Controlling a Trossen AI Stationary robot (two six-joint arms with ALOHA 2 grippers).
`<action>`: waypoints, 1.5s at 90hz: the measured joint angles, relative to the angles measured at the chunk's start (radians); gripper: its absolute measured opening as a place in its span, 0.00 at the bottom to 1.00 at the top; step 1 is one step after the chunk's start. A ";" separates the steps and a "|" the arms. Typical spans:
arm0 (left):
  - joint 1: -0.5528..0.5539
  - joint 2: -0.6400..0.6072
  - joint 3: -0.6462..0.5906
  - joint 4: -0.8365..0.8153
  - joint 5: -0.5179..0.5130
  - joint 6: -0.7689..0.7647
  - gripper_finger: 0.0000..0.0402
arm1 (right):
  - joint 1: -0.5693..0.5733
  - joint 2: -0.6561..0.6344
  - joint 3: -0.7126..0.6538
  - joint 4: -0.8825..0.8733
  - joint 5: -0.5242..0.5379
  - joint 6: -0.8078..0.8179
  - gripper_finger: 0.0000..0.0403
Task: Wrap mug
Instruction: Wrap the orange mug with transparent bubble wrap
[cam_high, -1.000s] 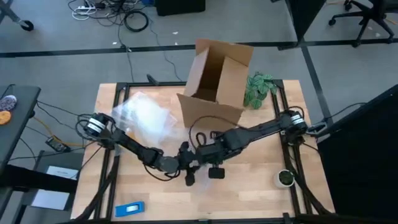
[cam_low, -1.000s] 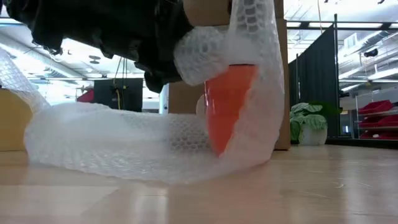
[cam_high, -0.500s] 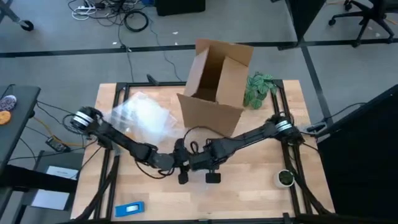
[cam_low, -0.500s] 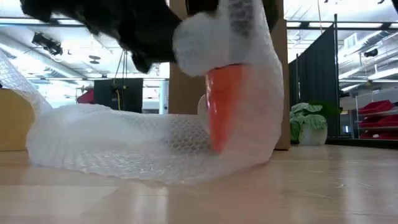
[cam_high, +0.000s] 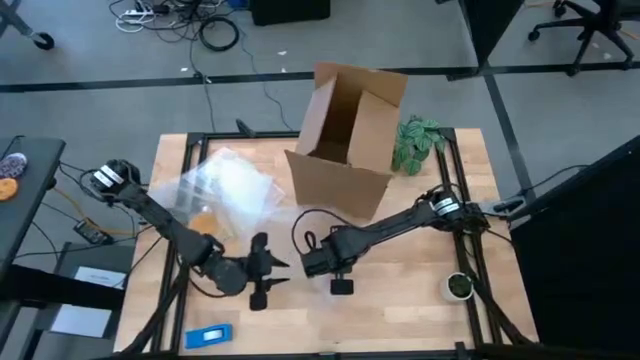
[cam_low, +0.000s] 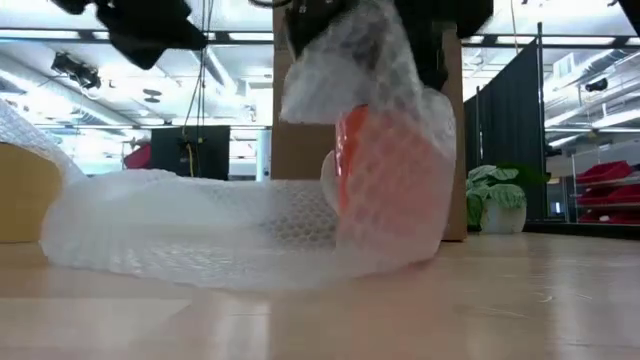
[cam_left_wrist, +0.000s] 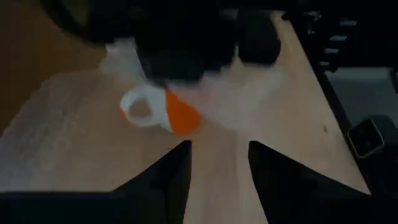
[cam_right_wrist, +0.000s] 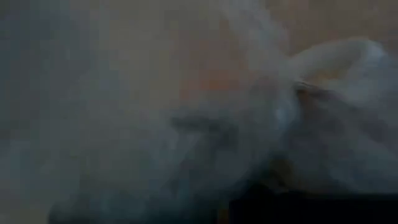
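nearest the front edge, the desk (cam_low: 500, 300) is bare wood, with open room in front and to the right of the bundle. on it lies the bubble wrap (cam_low: 180, 225), a long low sheet whose one end rises and folds over the mug (cam_low: 385, 185). the mug sits mid-desk under that fold, its orange showing through the film. it looks roughly on end and leaning, though the wrap blurs its axis.

the left pincer (cam_left_wrist: 219, 146) is apart and holds nothing. from its wrist the mug (cam_left_wrist: 180, 115) lies straight ahead, just beyond the tips, white handle turned sideways. the right pincer (cam_high: 312, 263) hangs right above the mug at the bunched top of the fold, the closer of the two. whether it is clamped on the wrap i cannot tell.

farther back stand the cardboard box (cam_high: 350, 130) and a plant (cam_low: 495, 200). the next tuck likely wants the loose tail brought round from the left arm's side.
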 joint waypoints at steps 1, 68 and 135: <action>-0.001 0.001 0.000 -0.001 -0.001 -0.001 0.36 | 0.000 -0.009 0.000 -0.005 0.000 0.004 0.00; -0.037 -0.040 0.002 -0.046 -0.006 -0.001 0.36 | -0.027 0.055 -0.066 0.049 -0.065 0.030 0.00; 0.075 -0.102 0.107 -0.767 -0.040 -0.359 0.36 | 0.000 -0.260 -0.008 -0.028 0.063 0.181 0.00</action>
